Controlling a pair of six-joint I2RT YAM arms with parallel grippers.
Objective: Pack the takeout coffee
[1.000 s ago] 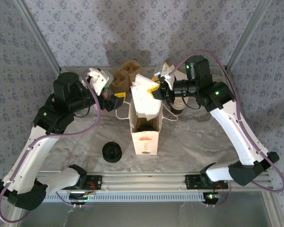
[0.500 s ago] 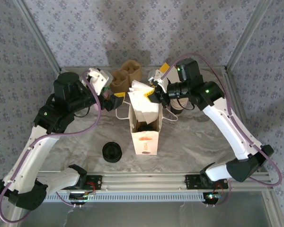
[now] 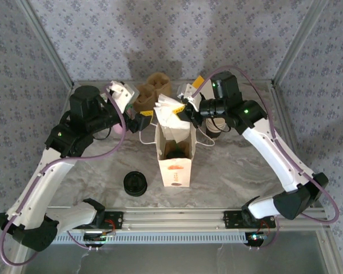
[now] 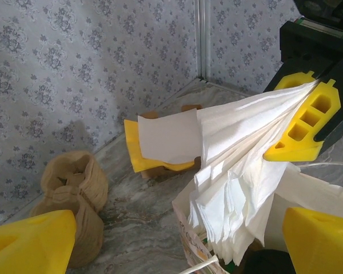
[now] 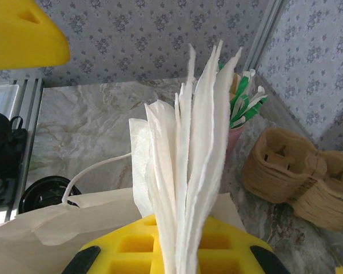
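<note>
left fingers [image 3: 142, 120]: spread wide and holding nothing, hanging just beside the upper left edge of the paper bag [image 3: 174, 165].
right fingers [image 3: 184, 109]: clamped tight on one end of a fan of white napkins [image 5: 188, 142], directly above the bag's open mouth.
napkins: pinched between the right fingers. the loose ends splay out and droop away from them toward the inside of the bag. in the left wrist view they hang in the gap between the two left fingers.
paper bag: white, standing upright on the worktop [image 3: 234, 171] with its mouth open, below the right fingers and just to the right of the left fingers.
takeout coffee [image 3: 174, 152]: down inside the bag, beneath the right fingers. its dark round top shows through the mouth, and the bag walls hide the cup body.
pulp cup carriers [image 5: 286, 171]: brown, on the worktop beyond the left fingers, near the back wall.
straws [image 5: 244, 100]: green and white, upright, just past the napkin tips as seen from the right fingers.
black lids [image 3: 135, 184]: a low pile on the worktop, well apart from both sets of fingers, on the near side of the left ones.
worktop: grey marble pattern.
</note>
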